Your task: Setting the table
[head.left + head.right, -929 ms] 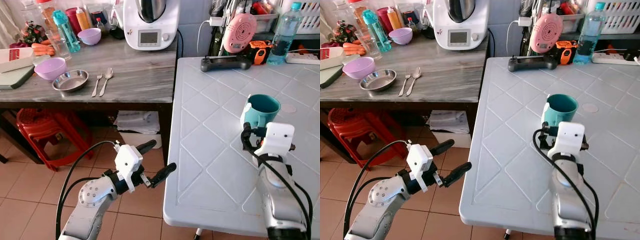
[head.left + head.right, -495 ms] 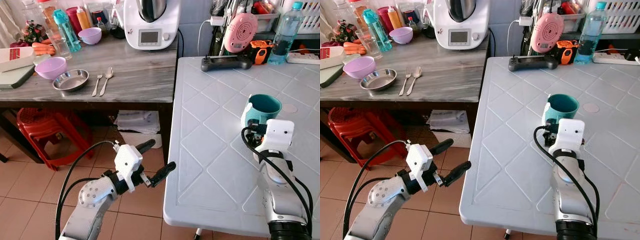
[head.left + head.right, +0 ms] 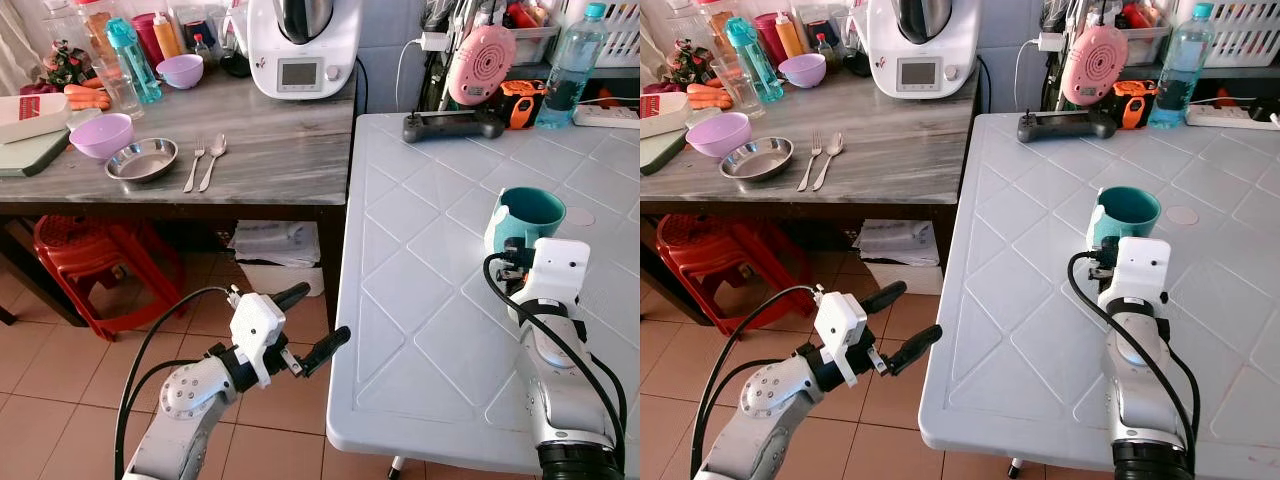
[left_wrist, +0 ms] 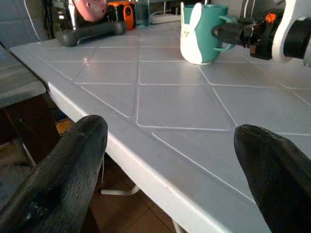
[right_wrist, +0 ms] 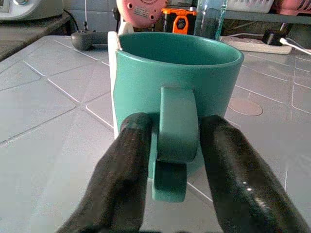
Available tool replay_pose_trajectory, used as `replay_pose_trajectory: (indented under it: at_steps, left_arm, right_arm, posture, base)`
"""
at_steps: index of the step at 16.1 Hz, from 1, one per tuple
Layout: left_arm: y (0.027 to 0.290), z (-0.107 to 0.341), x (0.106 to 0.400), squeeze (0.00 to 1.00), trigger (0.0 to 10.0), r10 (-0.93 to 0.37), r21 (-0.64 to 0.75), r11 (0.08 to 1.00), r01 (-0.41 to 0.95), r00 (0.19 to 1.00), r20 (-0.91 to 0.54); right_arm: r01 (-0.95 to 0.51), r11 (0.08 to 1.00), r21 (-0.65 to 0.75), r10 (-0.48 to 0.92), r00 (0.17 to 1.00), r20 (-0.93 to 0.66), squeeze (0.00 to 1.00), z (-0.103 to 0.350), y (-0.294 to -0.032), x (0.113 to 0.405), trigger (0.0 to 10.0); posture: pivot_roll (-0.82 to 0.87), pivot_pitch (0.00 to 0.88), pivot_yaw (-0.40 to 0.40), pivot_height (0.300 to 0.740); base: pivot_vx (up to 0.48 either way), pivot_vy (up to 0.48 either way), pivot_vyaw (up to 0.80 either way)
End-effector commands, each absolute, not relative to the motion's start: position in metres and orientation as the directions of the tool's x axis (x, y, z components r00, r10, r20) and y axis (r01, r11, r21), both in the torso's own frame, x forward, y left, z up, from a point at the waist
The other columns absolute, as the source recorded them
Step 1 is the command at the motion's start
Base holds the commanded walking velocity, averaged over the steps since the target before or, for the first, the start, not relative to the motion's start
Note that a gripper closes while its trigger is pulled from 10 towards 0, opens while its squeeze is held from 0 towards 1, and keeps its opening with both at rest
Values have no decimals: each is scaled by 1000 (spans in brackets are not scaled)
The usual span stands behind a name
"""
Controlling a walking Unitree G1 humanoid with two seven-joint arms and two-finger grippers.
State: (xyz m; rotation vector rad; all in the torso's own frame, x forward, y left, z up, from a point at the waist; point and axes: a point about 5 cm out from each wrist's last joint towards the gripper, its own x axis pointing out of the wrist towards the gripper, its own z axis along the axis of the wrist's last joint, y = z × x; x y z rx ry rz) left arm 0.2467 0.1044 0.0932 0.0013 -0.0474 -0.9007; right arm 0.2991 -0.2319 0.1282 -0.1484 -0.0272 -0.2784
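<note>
So the teal mug (image 3: 524, 218) stands upright on the white table (image 3: 420, 300), over toward its right side, with a white bunny shape on the mug's side. The right claw (image 5: 171, 160) is right up at the handle, one black finger on each side of it. The fingers (image 5: 127, 165) sit very close to the handle, but I honestly can't tell if they're actually pinching it or just bracketing it.

The left claw (image 3: 308, 322) hangs out over the tiled floor (image 3: 60, 370), just off the white table's near-left edge, fingers spread wide and holding nothing.

Over on the grey table (image 3: 260, 150) to the left there's a fork (image 3: 193, 165) and spoon (image 3: 212, 160) lying side by side, a metal dish (image 3: 141, 160) just beside them, and a purple bowl (image 3: 101, 136) touching the dish.
</note>
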Motion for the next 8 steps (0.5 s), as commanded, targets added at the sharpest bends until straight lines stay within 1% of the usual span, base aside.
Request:
replay_pose_trajectory:
  at_steps: [1, 8]
  left_arm:
    - [108, 94, 249, 0, 10000, -784, 41, 621, 783, 620, 36]
    - [107, 97, 252, 0, 10000, -795, 36, 606, 795, 604, 59]
  right_arm:
    - [264, 954, -145, -260, 965, 47, 0, 127, -229, 300, 0]
    - [262, 955, -141, -258, 965, 47, 0, 125, -229, 300, 0]
  posture:
    - [15, 63, 86, 740]
    - [18, 49, 87, 740]
  base:
    - [0, 0, 0]
    - [0, 0, 0]
